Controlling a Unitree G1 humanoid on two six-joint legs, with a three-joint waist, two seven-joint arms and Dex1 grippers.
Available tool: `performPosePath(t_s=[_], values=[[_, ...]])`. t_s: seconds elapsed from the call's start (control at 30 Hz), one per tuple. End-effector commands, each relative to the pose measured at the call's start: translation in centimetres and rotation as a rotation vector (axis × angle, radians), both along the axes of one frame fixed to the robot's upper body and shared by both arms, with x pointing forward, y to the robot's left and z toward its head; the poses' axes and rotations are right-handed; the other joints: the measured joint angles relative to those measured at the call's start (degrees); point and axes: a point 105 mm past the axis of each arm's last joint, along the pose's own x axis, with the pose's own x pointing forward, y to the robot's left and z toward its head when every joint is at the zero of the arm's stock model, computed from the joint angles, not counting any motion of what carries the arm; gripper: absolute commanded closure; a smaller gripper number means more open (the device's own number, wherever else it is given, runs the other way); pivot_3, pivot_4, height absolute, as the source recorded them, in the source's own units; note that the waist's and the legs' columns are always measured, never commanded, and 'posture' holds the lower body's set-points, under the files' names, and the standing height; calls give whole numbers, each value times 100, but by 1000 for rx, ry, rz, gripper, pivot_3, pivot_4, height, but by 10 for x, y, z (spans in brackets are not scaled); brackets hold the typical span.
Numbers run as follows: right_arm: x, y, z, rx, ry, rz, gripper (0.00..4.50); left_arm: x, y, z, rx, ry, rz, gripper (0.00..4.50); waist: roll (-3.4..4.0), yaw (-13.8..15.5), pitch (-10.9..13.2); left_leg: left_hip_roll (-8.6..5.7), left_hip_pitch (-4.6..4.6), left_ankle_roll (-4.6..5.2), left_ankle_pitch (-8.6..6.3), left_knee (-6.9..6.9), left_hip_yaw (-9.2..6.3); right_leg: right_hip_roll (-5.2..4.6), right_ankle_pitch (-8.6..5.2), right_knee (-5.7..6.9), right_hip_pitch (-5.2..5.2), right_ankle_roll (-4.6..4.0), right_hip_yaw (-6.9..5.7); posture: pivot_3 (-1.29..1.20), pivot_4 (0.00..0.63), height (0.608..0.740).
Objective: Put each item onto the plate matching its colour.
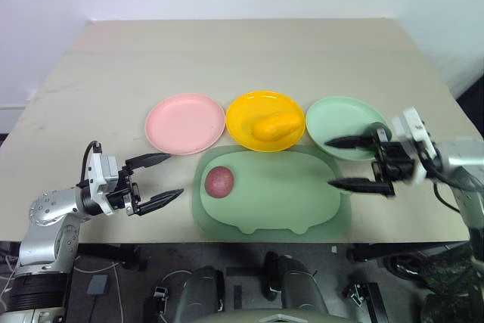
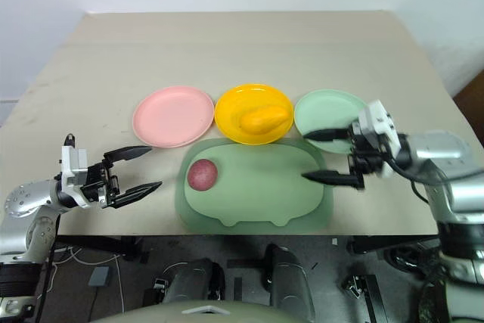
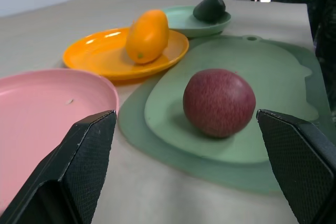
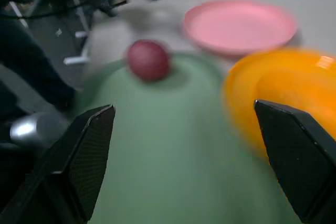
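Three plates sit in a row mid-table: pink plate (image 1: 185, 123), yellow plate (image 1: 265, 120), mint plate (image 1: 347, 127), rims nearly touching; wide bare table (image 1: 227, 51) behind them. Green mat (image 1: 280, 202) lies near the front edge. Red-purple fruit (image 1: 219, 182) rests on the mat's left part, round, no clear axis. Yellow fruit (image 1: 276, 124) on the yellow plate, long axis running left-right. Dark green fruit (image 3: 209, 9) on the mint plate. Left gripper (image 1: 160, 181) spread, empty, left of the mat. Right gripper (image 1: 348, 163) spread, empty, over the mat's right edge.
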Motion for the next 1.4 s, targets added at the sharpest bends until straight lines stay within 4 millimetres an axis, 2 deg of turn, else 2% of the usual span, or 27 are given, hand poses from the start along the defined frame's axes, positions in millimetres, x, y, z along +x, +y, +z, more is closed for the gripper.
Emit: performPosePath(t_s=[0.03, 0.1, 0.23, 0.5, 0.7, 0.83, 1.2, 1.3, 1.37, 1.4], values=[[-20, -9, 14, 5, -42, -25, 51, -2, -6, 10, 20, -29, -33, 0, 0, -24, 0, 2, 5, 0, 0, 0, 2, 6, -5, 0, 0, 8, 7, 0, 150, 737], [-31, -22, 2, -24, -20, -89, 51, -1, -15, 11, 14, -34, -58, 0, -2, 8, -1, 4, 4, 0, 0, -1, 1, 13, -7, 0, -1, 9, 9, 0, 150, 737], [-42, -33, -13, -56, 25, -163, 51, 3, -28, 11, 8, -33, -84, 0, -4, 23, 0, -2, 2, 0, 0, 1, 0, 12, -3, -1, 1, 3, 12, 0, 150, 737], [-45, -23, -19, -54, 28, -186, 51, 21, -58, 5, -22, -4, -151, 0, -7, 22, -1, -6, 3, 1, 0, 4, -3, 15, -6, -1, 5, 8, 15, 0, 150, 737], [-50, -17, -18, -43, 15, -198, 51, 28, -81, -11, -38, 47, -195, 0, -11, 21, 0, -9, 4, 1, 0, 4, -4, 15, 4, -3, 8, -8, 15, 0, 150, 737], [-53, -15, -19, -42, 16, -218, 51, 29, -84, -22, -30, 92, -212, 0, -13, 21, 0, -9, 4, 1, 0, 5, -6, 15, 2, -3, 9, -4, 15, 0, 150, 737], [-50, -14, -20, -37, -4, -248, 51, 30, -83, -36, -3, 137, -220, 0, -14, 21, 0, -8, 4, 2, 0, 6, -9, 14, 0, -3, 9, -2, 15, 0, 150, 737], [-47, -13, -20, -38, -14, -253, 0, 30, -84, -36, -9, 139, -219, 635, -14, 20, 0, -8, 4, 2, 0, 6, -9, 14, 0, -3, 9, -2, 15, 0, 150, 737], [-45, -13, -20, -35, -15, -255, 0, 30, -85, -36, -12, 138, -218, 1218, -14, 20, 0, -9, 4, 2, 0, 6, -9, 14, 0, -3, 9, -2, 15, 0, 150, 737], [-45, -13, -20, -38, -17, -253, 0, 30, -85, -36, -9, 133, -219, 1300, -15, 21, 0, -8, 4, 2, 0, 6, -9, 14, 0, -3, 9, -2, 15, 0, 150, 737]])
